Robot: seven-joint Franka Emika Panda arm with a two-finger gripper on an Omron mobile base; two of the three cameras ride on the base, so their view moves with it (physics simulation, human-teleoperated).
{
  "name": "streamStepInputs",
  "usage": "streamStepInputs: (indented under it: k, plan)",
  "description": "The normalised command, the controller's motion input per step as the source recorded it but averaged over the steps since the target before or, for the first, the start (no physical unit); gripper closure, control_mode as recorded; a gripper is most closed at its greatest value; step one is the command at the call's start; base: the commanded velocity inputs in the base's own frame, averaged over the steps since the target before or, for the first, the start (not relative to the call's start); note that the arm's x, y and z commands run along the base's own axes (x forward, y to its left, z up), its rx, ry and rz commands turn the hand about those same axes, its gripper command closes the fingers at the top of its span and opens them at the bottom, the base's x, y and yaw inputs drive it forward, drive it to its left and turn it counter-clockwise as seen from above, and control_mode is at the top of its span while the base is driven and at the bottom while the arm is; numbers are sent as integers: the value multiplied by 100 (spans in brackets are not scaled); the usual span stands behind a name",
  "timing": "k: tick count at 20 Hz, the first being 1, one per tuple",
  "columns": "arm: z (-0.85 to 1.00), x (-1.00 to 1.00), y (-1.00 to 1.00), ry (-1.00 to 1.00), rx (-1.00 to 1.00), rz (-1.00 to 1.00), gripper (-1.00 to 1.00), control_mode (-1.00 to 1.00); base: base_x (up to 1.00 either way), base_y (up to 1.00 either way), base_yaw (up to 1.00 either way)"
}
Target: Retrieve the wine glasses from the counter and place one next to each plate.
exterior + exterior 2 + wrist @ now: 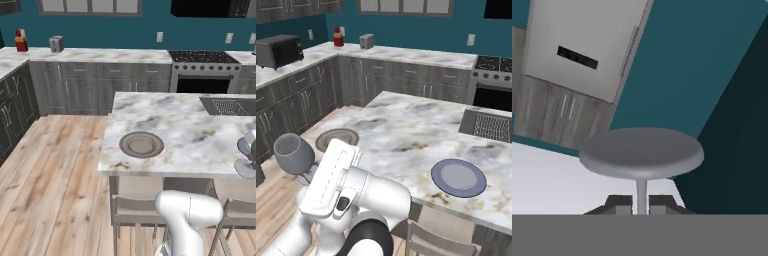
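On the marble island bench [406, 130] the brownish plate [337, 139] lies near the corner, the blue plate [458, 177] well apart; my fingers [641, 202] clench the wine glass [295, 154] stem, held in the air well away from the brownish plate.

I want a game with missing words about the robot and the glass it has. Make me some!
1. The gripper is shut on the thin ____ of the grey translucent wine glass.
2. The white-grey marble island carries ____ round flat plates.
3. The ringed-rim plate is brownish-grey, and the plain plate is pale ____.

Missing words: stem; two; blue-grey.
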Motion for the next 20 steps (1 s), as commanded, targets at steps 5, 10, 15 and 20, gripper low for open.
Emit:
streamStepInputs:
  k: [5, 10, 15, 20]
  plan:
    - [0, 0, 0, 0, 0, 0, 100, 100, 96, 3, 19]
    - [0, 0, 0, 0, 0, 0, 100, 100, 77, -10, 43]
    - [0, 0, 0, 0, 0, 0, 100, 100, 63, -1, 41]
    - [-16, 47, 0, 29, -1, 27, 100, -100, 13, -1, 7]
